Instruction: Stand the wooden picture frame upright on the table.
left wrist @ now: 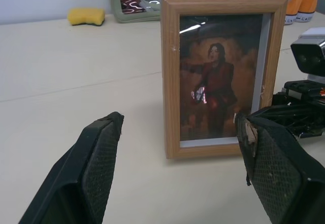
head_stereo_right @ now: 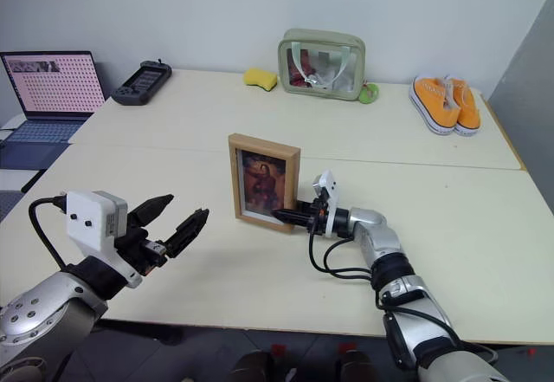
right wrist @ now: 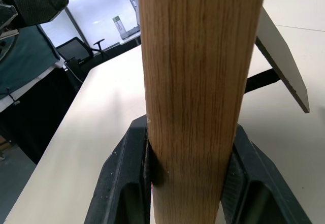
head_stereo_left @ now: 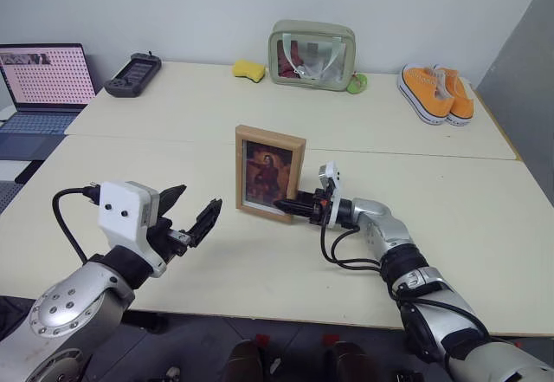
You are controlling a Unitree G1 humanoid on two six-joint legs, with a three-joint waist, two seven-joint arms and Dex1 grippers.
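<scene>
The wooden picture frame [head_stereo_left: 269,174] stands upright near the middle of the table [head_stereo_left: 156,122], its dark reddish portrait facing me. My right gripper [head_stereo_left: 286,203] reaches in level from the right and is shut on the frame's lower right edge. In the right wrist view its black fingers [right wrist: 127,173] clamp the light-wood edge [right wrist: 198,82], and the stand flap [right wrist: 282,56] is swung out behind. My left gripper [head_stereo_left: 192,209] hangs open to the frame's left, a hand's width away, touching nothing. In the left wrist view the frame [left wrist: 221,71] shows between the spread fingers [left wrist: 99,168].
Along the table's far side lie a black game controller [head_stereo_left: 132,74], a yellow sponge [head_stereo_left: 248,70], a green-trimmed clear pouch [head_stereo_left: 312,55], a small green ball [head_stereo_left: 357,81] and a pair of orange shoes [head_stereo_left: 437,93]. An open laptop [head_stereo_left: 43,83] sits at the far left.
</scene>
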